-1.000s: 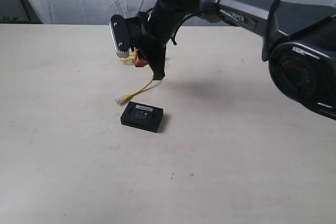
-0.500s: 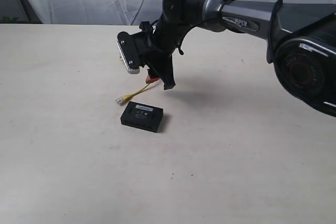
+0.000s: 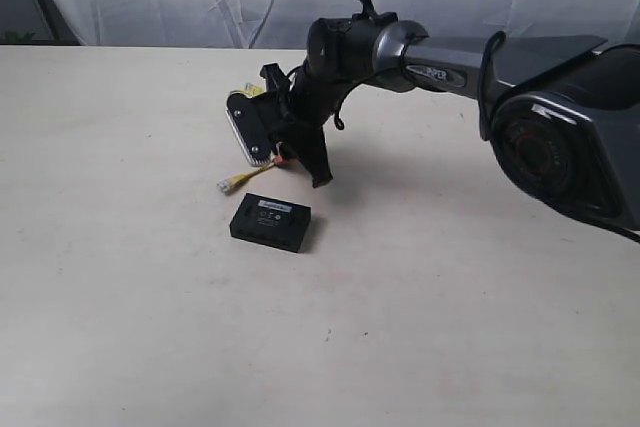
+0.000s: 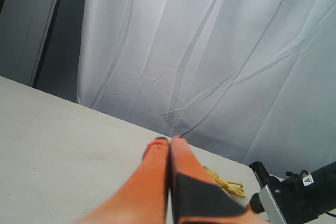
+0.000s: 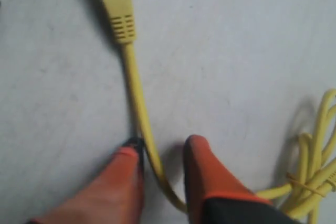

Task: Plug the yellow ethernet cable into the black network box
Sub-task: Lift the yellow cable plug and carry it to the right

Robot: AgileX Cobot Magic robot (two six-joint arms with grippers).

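Just one yellow cable (image 5: 137, 103), one black box (image 3: 270, 222)

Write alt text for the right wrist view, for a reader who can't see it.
The right gripper stands open, its orange-tipped fingers astride the yellow ethernet cable, which lies on a pale table. The cable runs on past the fingertips to its plug, and its bundled loops lie off to one side of the gripper.

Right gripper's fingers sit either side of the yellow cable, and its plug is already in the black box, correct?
Not quite. The fingers of the right gripper do sit either side of the yellow ethernet cable, but its plug lies loose on the table, apart from the black network box. The exterior view shows this.
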